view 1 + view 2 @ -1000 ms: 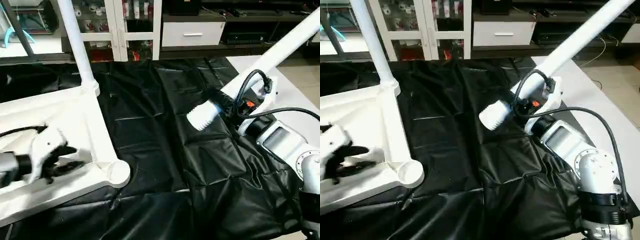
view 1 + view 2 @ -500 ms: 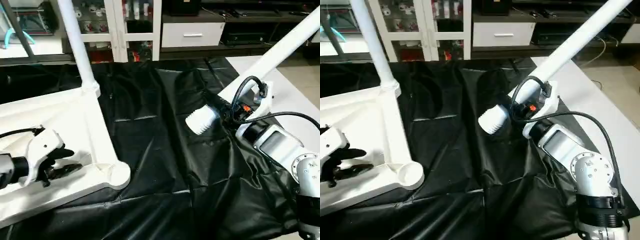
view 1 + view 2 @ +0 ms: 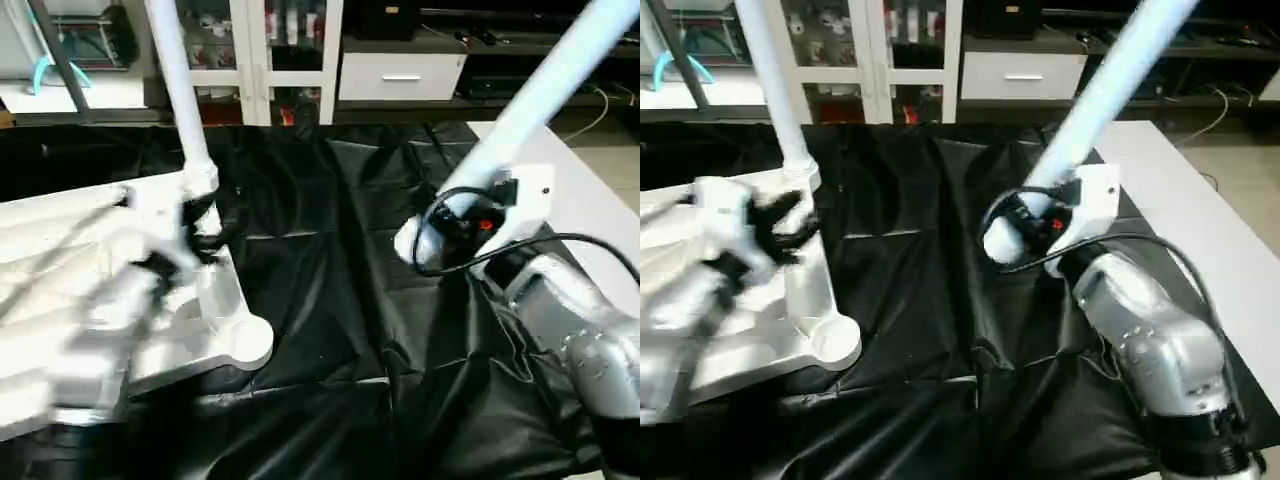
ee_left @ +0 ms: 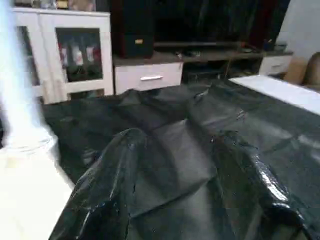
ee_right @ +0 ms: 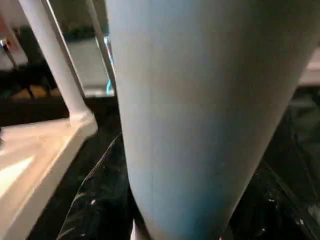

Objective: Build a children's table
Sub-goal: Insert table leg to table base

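The white table top (image 3: 60,230) lies underside up on the left. One white leg (image 3: 175,80) stands in its far corner socket. The near corner socket (image 3: 250,340) is empty. My left gripper (image 3: 195,225) hovers just above the top, close to the standing leg's base. In the left wrist view its fingers (image 4: 120,170) are open with nothing between them. My right gripper (image 3: 450,225) is shut on a second leg (image 3: 540,90), which slants up to the far right above the black cloth. That leg (image 5: 185,125) looms large between the fingers in the right wrist view.
A black cloth (image 3: 330,300) covers the work surface. A bare white table surface (image 3: 590,170) shows at the right edge. Behind stand a white glass-door cabinet (image 3: 270,50) and a low white drawer unit (image 3: 400,75).
My left arm has swung from the near part of the table top up to the far corner beside the standing leg. The held leg now stands steeper. The camera has shifted too.
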